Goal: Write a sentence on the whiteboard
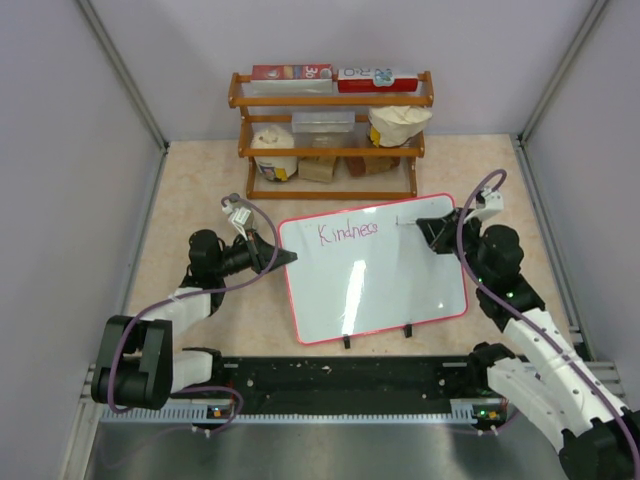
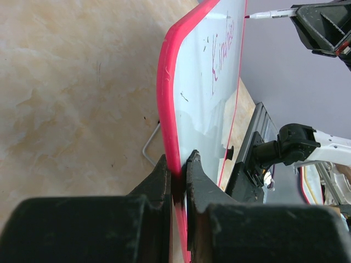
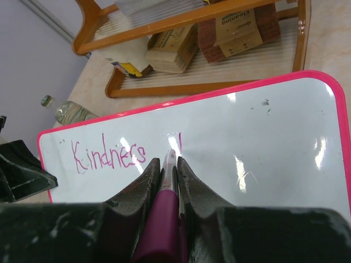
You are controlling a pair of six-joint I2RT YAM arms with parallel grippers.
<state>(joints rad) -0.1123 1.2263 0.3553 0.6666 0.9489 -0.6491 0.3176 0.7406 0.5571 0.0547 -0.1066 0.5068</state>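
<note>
On the table (image 1: 200, 190), my left gripper (image 1: 285, 258) pinches the left edge of the whiteboard (image 1: 390, 295); my right gripper (image 1: 425, 228) clamps the marker (image 3: 163, 219), tip at the surface; of the sentence (image 1: 347, 232) only "Kindness" is written; more remains.

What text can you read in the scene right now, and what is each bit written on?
"Kindness": pink handwriting on the whiteboard.
"Cleaning": label on the brown pack on the wooden rack, bottom shelf.
Boxes on the rack's top shelf: print too blurred to read.
Marker in the right gripper: no readable print.
</note>
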